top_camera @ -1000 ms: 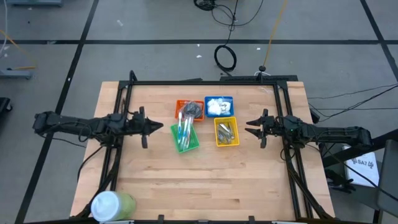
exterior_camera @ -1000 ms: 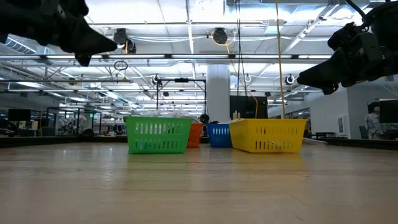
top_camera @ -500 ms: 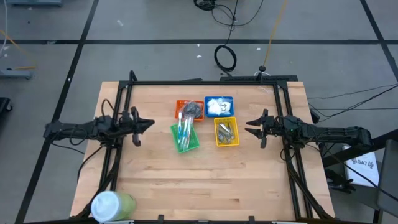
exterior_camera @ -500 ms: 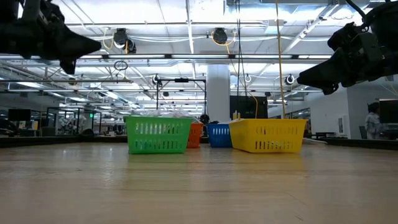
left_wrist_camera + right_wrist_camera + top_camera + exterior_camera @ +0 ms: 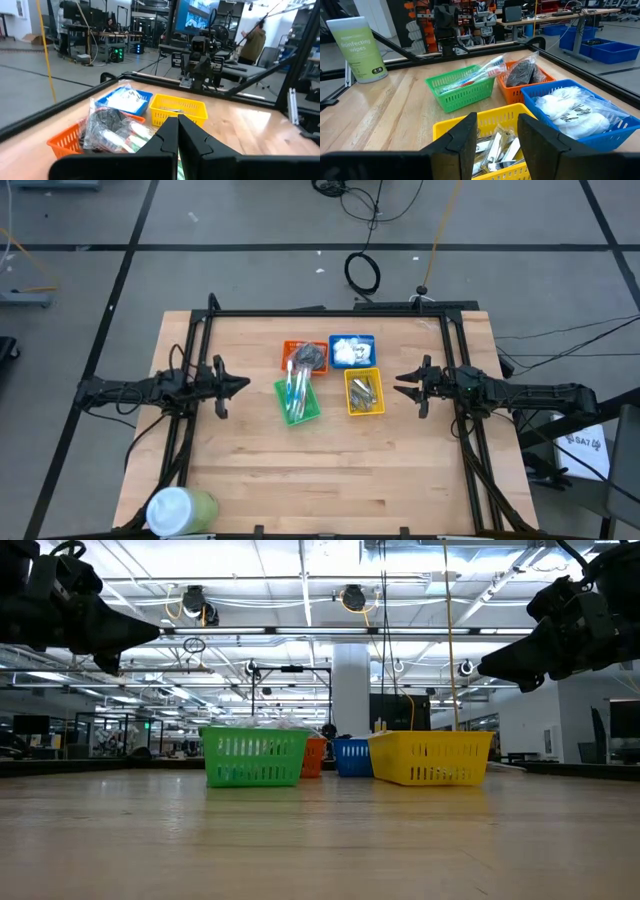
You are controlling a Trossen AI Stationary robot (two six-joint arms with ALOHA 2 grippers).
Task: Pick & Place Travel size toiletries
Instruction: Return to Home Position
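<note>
Four small baskets stand mid-table. White puffy packets (image 5: 351, 350) fill the blue one. Silver clippers (image 5: 364, 392) lie in the yellow one. A bag of dark discs (image 5: 308, 357) sits in the orange one. Toothbrushes (image 5: 296, 395) lie in the green one and stick out over its rim. My left gripper (image 5: 245, 384) hovers left of the green basket, above the table; its fingers (image 5: 178, 131) are shut and empty. My right gripper (image 5: 400, 385) hovers right of the yellow basket. It is open (image 5: 497, 125) and points at the clippers (image 5: 495, 147).
A big white-and-green tub (image 5: 180, 508) stands at the table's near left corner. Black frame rails (image 5: 330, 312) run along the far edge and down both sides. Bare wood (image 5: 330, 470) lies near of the baskets. A person (image 5: 255, 42) stands in the room beyond.
My left gripper has drawn back toward the table's left edge, away from the green basket, and has dipped slightly, staying shut. The right arm and the baskets have kept still.
</note>
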